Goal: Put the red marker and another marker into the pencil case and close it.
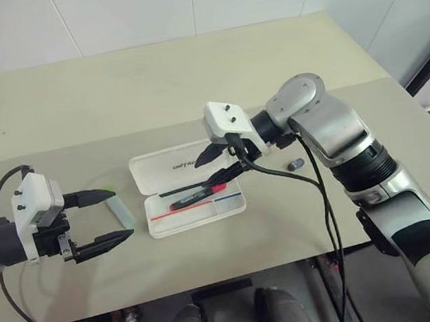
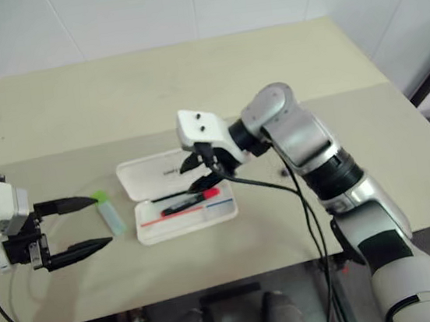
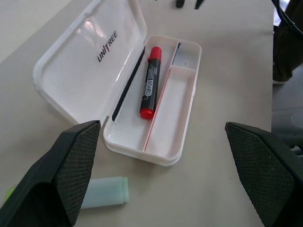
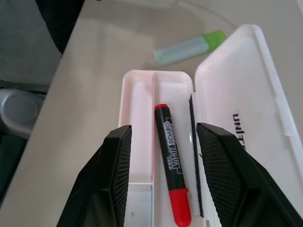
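Pencil case (image 1: 190, 191): we find it open on the beige table (image 1: 150, 82), lid laid flat and away from the robot, "unitree" lettering showing on the lid's inner face. The tray is divided by a thin wall, with a red and blue stripe along its floor.

Red marker (image 1: 197, 197): we record it lying inside the tray, in the compartment next to the hinge, lengthwise along the case, touching neither gripper.

Green-capped marker (image 1: 118, 207): pale mint body, bright green cap, flat on the table just beside the case on the robot's left, outside it.

Small dark grey marker (image 1: 295, 164): on the table to the right of the case, near the right arm; we cannot make out more of it than a short dark shape.

Right gripper (image 1: 221, 165): poised above the open case, fingers parted to a middling gap and empty; in its wrist view the red marker lies below, between the two fingers.

Left gripper (image 1: 103, 217): spread wide, empty, level above the table, with the green-capped marker lying below, partly hidden under one finger in its wrist view.
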Controlling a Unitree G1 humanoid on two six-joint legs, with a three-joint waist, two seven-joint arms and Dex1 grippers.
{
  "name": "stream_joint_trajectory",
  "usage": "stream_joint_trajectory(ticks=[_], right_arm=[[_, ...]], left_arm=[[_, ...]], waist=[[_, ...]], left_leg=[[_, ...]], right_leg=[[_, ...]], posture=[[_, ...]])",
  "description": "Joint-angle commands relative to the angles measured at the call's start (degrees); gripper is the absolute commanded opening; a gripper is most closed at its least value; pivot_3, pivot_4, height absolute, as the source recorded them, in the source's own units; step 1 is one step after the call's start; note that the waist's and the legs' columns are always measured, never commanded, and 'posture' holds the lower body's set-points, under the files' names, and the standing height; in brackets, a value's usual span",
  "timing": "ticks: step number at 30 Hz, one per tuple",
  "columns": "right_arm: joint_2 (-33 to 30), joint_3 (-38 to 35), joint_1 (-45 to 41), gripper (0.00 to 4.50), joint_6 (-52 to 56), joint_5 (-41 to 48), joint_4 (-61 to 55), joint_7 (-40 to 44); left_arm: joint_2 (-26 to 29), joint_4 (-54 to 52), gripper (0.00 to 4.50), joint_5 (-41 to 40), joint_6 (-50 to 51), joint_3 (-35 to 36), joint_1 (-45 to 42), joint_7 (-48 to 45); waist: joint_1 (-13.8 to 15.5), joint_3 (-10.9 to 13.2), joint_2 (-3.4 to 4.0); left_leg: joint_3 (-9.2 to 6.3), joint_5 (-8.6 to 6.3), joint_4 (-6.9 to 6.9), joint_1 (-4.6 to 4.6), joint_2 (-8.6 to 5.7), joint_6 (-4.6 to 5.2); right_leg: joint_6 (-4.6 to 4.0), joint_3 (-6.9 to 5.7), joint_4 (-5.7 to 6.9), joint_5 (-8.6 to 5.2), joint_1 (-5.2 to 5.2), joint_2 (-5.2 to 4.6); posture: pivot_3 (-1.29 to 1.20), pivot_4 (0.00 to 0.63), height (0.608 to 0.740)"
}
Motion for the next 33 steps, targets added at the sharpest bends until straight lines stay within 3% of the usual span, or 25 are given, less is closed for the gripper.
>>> stream_joint_trajectory(ticks=[1, 13, 22, 26, 33], right_arm=[[-1.56, -2.05, 0.19, 2.3, 1.06, 2.48, -4.0, 0.1], [-4.74, -1.89, -0.07, 2.3, -0.28, 3.94, -2.37, 0.22], [-6.27, -1.55, 0.3, 2.3, -1.49, 3.97, -1.51, 0.86], [-6.64, -1.54, 0.56, 2.3, -1.83, 3.91, -1.38, 1.05], [-7.25, -1.56, 0.76, 2.3, -2.73, 3.97, -0.93, 1.66]], left_arm=[[-1.05, -2.89, 4.5, -2.24, 3.38, 3.45, 2.16, 2.66], [-4.79, -13.09, 4.5, -6.97, 10.82, 9.19, 13.88, 6.92], [-10.51, -19.01, 4.5, -13.74, 19.29, 7.12, 16.7, 19.33], [-13.07, -18.79, 4.5, -16.39, 22.9, 6.73, 14.67, 28.11], [-17.86, -16.48, 4.5, -16.97, 30.4, 3.54, 3.39, 48.22]], waist=[[0.07, 0.0, 0.0], [0.09, -0.01, -0.01], [0.15, -0.01, -0.02], [0.2, -0.01, -0.02], [0.32, -0.04, -0.06]], left_leg=[[0.01, -0.01, 0.0, -0.01, -0.01, 0.01], [0.01, -0.03, 0.01, 0.01, -0.01, 0.04], [-0.03, -0.08, 0.02, 0.02, -0.02, 0.11], [-0.09, -0.08, 0.02, 0.04, -0.02, 0.1], [-0.22, -0.23, 0.12, 0.05, -0.05, 0.34]], right_leg=[[0.0, 0.0, -0.01, 0.0, 0.0, -0.01], [-0.04, 0.01, -0.03, -0.02, 0.0, -0.06], [-0.05, 0.05, -0.04, -0.03, 0.02, -0.11], [-0.06, 0.06, -0.05, -0.03, 0.02, -0.1], [-0.05, 0.07, -0.01, -0.03, 0.08, -0.1]], posture=[[0.0, 0.15, 0.74], [0.0, 0.15, 0.74], [0.0, 0.15, 0.74], [0.0, 0.15, 0.74], [0.0, 0.15, 0.74]])
